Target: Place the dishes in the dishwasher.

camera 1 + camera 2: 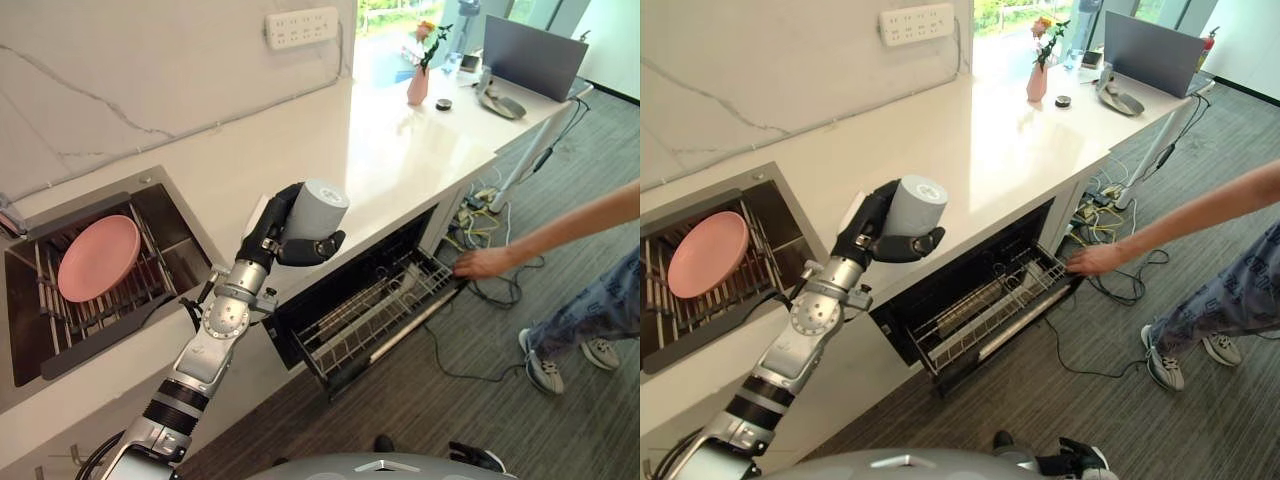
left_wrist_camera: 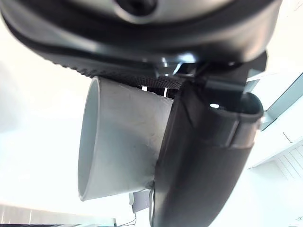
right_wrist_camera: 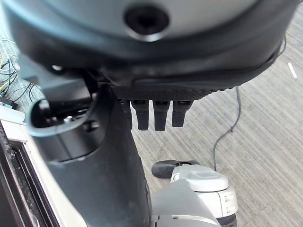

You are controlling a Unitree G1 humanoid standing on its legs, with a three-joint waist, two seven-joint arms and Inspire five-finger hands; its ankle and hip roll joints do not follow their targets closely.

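- While the left hand [image 1: 283,232] is raised over the worktop's [image 1: 400,140] front edge, its fingers and thumb are curled round a grey cup [image 1: 317,212]; the cup is clear of the surface, tilted, mouth down.
- Left wrist view: cup [image 2: 120,137] lies against the palm, thumb [image 2: 208,156] wrapped across its side.
- Right hand [image 3: 156,113]: in the right wrist view, fingers point down toward the floor [image 3: 265,123], fairly straight, holding nothing.
- Dishwasher [image 1: 330,300] sits under the worktop, just below the held cup. Its wire rack [image 1: 375,315] is pulled out over the floor; contents too small to tell.
- A person's hand [image 1: 480,263] rests at the far outer corner of the rack; the arm comes in from the right.
- Sink [image 1: 170,245] is set in the worktop left of the left arm. A pink plate [image 1: 98,257] leans tilted on a slatted drying rack [image 1: 110,310] inside it, well apart from the cup.
- Wall behind the worktop: white socket strip [image 1: 301,27].
- Far end of the worktop: pink vase [image 1: 418,85] with flowers, a small dark round thing [image 1: 443,104] beside it, then a grey dish [image 1: 502,105] and an open laptop [image 1: 532,55].
- Cables [image 1: 480,210] lie on the floor by the worktop's far leg.
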